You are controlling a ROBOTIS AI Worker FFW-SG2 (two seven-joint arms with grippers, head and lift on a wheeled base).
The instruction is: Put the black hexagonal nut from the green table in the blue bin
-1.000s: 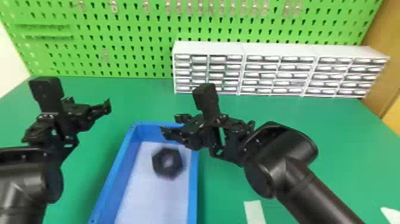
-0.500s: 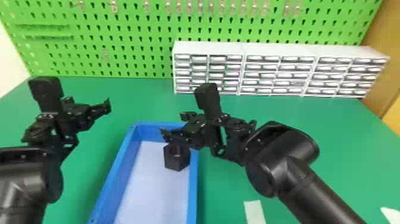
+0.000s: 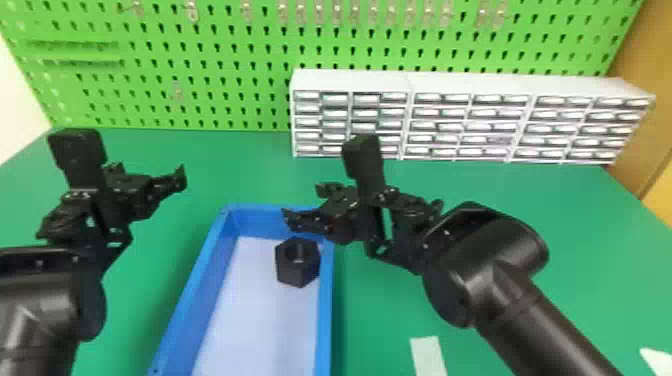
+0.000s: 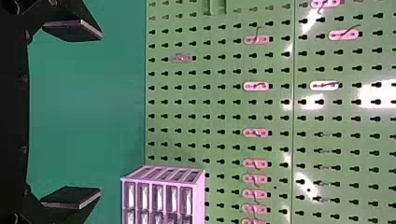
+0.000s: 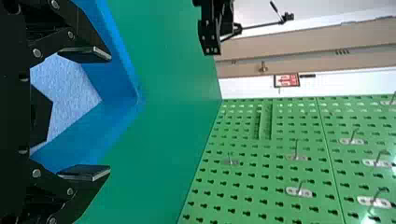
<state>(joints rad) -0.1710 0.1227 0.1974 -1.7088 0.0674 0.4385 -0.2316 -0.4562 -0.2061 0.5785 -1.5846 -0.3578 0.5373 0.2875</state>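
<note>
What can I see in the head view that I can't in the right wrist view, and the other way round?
Head view: the white drawer unit at the back of the table, and the pale strip near the front edge of the picture.

Right wrist view: the red sign on the wall beyond.

Both: the green table, the green pegboard, the blue bin with the black nut inside, and the right pincer, its fingers apart.
</note>
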